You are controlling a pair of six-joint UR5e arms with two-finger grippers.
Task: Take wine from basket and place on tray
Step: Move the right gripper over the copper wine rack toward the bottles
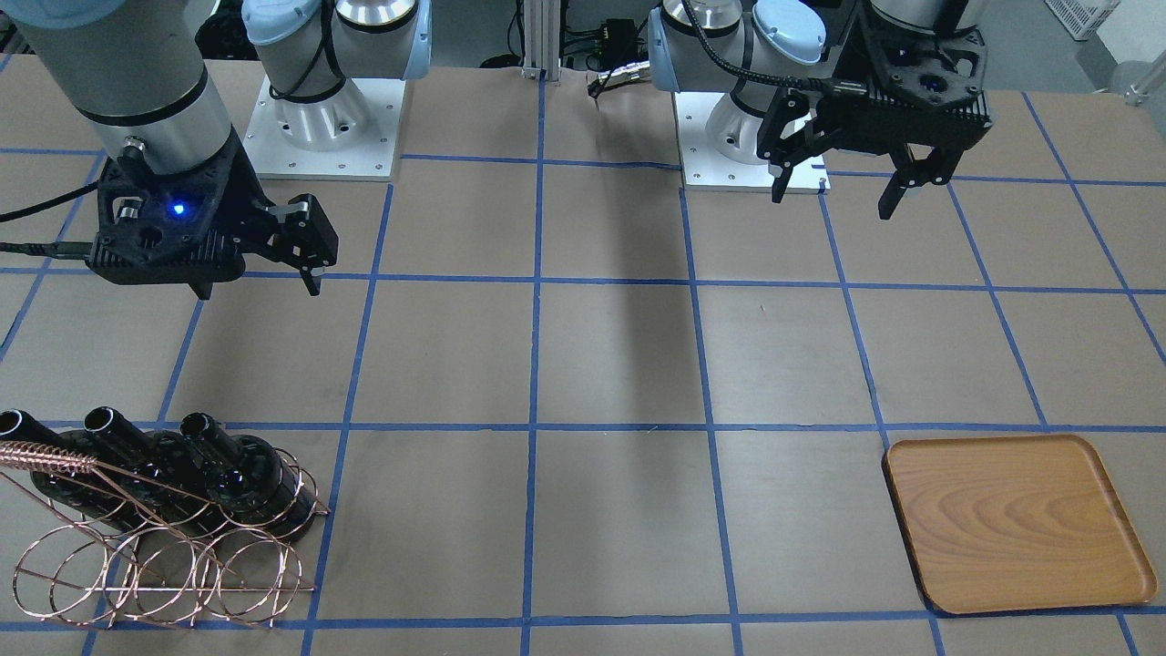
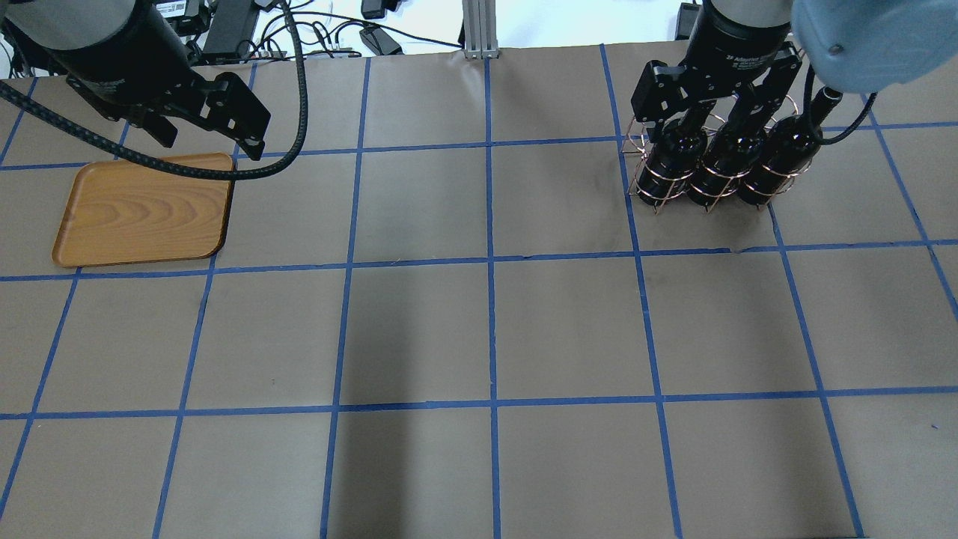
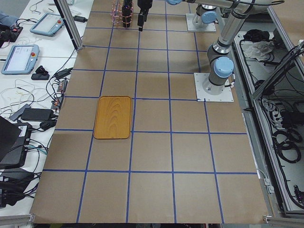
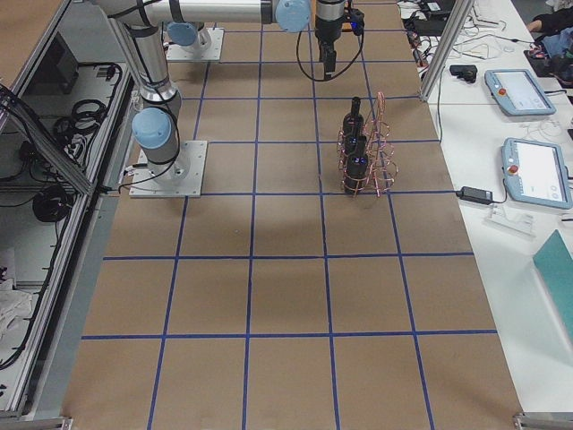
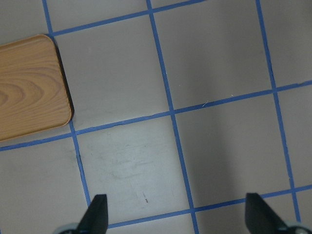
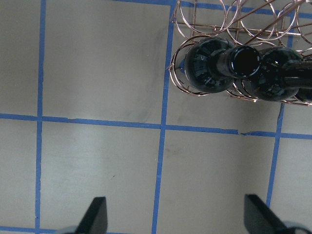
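Note:
Three near-black wine bottles (image 2: 670, 161) stand upright, side by side, in the copper wire basket (image 2: 644, 191) at the far right of the table. In the front view the bottles (image 1: 228, 474) and basket (image 1: 155, 583) are at the lower left. My right gripper (image 6: 178, 219) is open and empty, high above the table just on the robot's side of the basket (image 6: 204, 19); it also shows in the front view (image 1: 260, 287). The wooden tray (image 2: 142, 209) lies bare at the far left. My left gripper (image 5: 176, 217) is open and empty, above the table beside the tray's corner (image 5: 29, 87).
Brown paper with a blue tape grid (image 2: 490, 262) covers the table. The two arm bases (image 1: 323, 128) stand at the robot's edge. Tablets and cables lie on a side bench (image 4: 528, 170) beyond the table's far edge.

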